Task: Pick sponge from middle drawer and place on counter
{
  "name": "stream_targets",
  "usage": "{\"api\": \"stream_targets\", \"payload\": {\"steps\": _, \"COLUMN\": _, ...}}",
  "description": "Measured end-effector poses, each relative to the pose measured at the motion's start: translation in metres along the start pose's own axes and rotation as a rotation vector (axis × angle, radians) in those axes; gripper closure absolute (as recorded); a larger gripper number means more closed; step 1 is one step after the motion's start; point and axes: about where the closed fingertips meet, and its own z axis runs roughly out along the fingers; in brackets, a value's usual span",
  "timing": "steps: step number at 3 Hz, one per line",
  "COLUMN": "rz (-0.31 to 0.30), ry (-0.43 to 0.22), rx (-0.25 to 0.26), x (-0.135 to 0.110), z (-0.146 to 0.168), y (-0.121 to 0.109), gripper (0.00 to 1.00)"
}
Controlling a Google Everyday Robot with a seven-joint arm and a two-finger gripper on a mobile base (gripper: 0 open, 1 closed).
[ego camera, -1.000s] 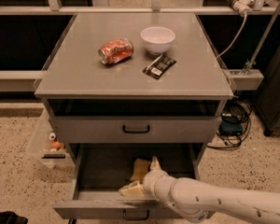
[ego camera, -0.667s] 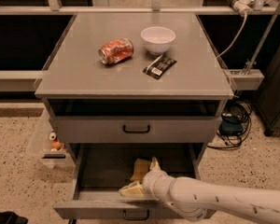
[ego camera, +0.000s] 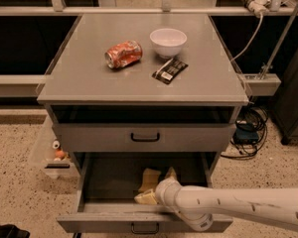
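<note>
The middle drawer [ego camera: 97, 222] is pulled out at the bottom of the cabinet. The pale yellow-tan sponge [ego camera: 149, 178] lies on its floor near the middle. My gripper [ego camera: 158, 186] reaches into the drawer from the right on a white arm. It is open, with one finger on each side of the sponge, and its wrist hides part of the sponge. The counter [ego camera: 89, 78] is the grey top of the cabinet.
On the counter lie a crushed red can [ego camera: 123, 54], a white bowl [ego camera: 168, 41] and a black snack wrapper [ego camera: 169, 71]. A shut drawer front with a black handle [ego camera: 145, 137] sits above the open drawer. Cables [ego camera: 248, 128] lie on the floor at the right.
</note>
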Motion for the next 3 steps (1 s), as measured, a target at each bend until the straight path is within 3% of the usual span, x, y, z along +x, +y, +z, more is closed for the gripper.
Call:
{"api": "stream_targets", "payload": {"steps": 1, "rz": -0.016, "ry": 0.051, "rx": 0.048, "x": 0.018, "z": 0.014, "y": -0.018, "gripper": 0.0}}
{"api": "stream_targets", "payload": {"steps": 2, "rz": 0.005, "ry": 0.079, "rx": 0.05, "x": 0.032, "z": 0.029, "y": -0.03, "gripper": 0.0}}
{"api": "stream_targets", "payload": {"steps": 3, "rz": 0.113, "ry": 0.042, "rx": -0.011, "x": 0.023, "z": 0.045, "y": -0.024, "gripper": 0.0}}
